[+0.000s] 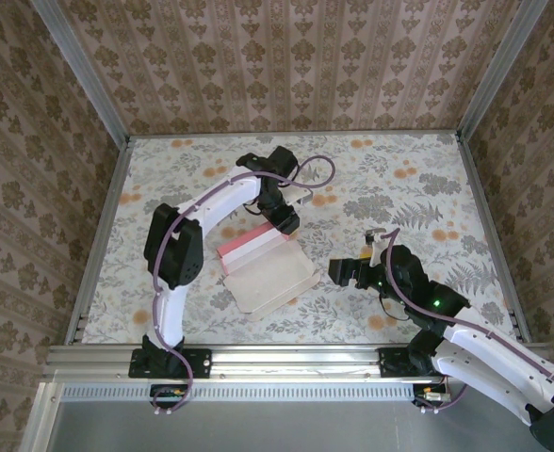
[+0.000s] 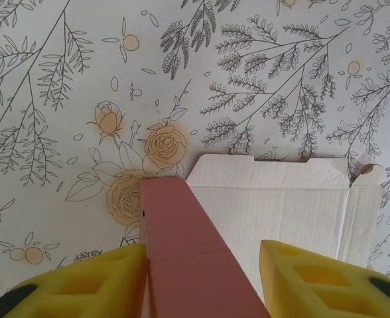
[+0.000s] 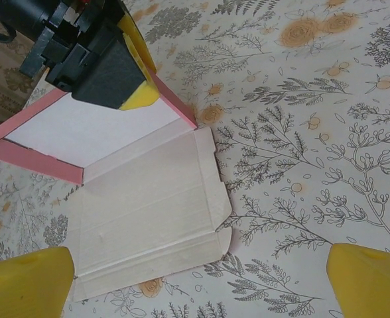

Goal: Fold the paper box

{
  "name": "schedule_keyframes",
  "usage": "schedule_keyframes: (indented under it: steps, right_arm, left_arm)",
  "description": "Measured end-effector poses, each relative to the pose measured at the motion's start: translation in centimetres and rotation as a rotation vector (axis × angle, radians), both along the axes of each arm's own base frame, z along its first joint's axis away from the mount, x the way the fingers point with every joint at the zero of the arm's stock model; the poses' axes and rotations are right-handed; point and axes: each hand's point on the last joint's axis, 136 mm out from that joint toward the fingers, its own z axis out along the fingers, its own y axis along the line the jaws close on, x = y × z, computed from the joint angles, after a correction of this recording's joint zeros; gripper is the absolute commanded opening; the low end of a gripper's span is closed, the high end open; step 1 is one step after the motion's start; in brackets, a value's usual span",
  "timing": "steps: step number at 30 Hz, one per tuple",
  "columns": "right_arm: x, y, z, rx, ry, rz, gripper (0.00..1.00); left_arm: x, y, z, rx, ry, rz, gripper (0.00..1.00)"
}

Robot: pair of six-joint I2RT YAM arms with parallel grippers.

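Tablecloth [image 1: 399, 188] flowered, paper box [image 1: 269, 278], patterned walls [image 1: 286, 66]

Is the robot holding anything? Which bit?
The left gripper straddles the paper box at its raised pink flap; a firm pinch cannot be told. The right gripper is open, holding nothing.

Work cell, papered surround.
Brown damask walls [image 1: 286, 56] on three sides; aluminium frame rail [image 1: 286, 356]; table [image 1: 418, 188] surfaced in pale floral print.
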Motion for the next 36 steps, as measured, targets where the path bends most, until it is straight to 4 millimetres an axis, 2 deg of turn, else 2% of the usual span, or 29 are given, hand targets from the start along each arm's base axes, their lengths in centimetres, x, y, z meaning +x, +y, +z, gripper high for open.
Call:
schedule_keyframes:
  steps: [8,18,22,26,32,36]
  right_arm:
    - [0.0,0.0,0.0,0.004,0.003,0.003,0.99]
    - [0.0,0.0,-0.1,0.009,0.011,0.002,0.99]
    - [-0.1,0.1,-1.3,-0.007,0.064,0.0,0.94]
    - [-0.6,0.0,-2.9,-0.031,0.167,-0.01,0.91]
    - [-1.4,0.6,-3.5,0.025,0.251,-0.013,0.84]
    - [-1.9,1.4,-3.7,0.057,0.301,0.013,0.81]
  left_arm:
    - [0.1,-0.1,0.1,-0.003,-0.006,-0.006,0.25]
    - [0.4,0.2,0.1,-0.006,-0.004,0.003,0.21]
    - [0.8,0.4,0.1,-0.046,0.021,0.047,0.21]
    - [1.4,2.1,0.2,-0.102,0.068,0.178,0.22]
    - [2.3,5.8,0.6,-0.232,0.131,0.469,0.23]
    - [1.7,7.5,-0.3,-0.331,0.19,0.651,0.22]
